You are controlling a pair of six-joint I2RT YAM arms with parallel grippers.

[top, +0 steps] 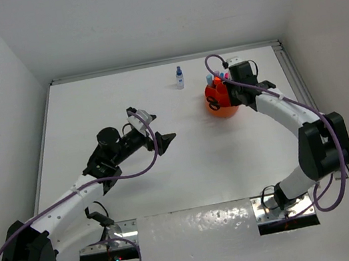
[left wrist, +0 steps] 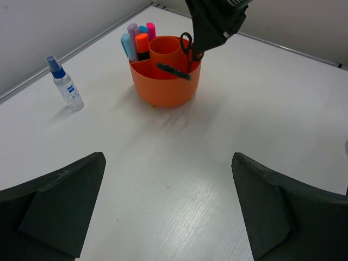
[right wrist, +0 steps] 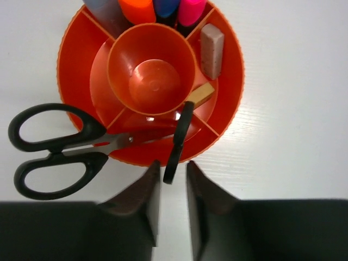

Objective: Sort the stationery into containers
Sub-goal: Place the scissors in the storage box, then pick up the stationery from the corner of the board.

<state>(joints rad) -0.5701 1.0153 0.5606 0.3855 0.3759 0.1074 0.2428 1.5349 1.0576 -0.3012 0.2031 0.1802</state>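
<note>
The orange tub (right wrist: 76, 60) is seen in glossy moulded plastic, its outer wall finely ribbed. Scissors (right wrist: 65, 147) at its 8 o'clock are shown with smooth black plastic handles and bright metal blades. A matt grey eraser (right wrist: 212, 50) is pictured at 2 o'clock. The white counter (left wrist: 179, 179) is finished matt and faintly grained.

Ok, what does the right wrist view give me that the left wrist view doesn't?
Only the right wrist view: the orange tub from straight above, a grey eraser and a beige eraser in its compartments, its central cup empty. Only the left wrist view: the blue-capped bottle standing on the table, and the left gripper wide open. Both: the tub, its upright markers and the scissors.
</note>
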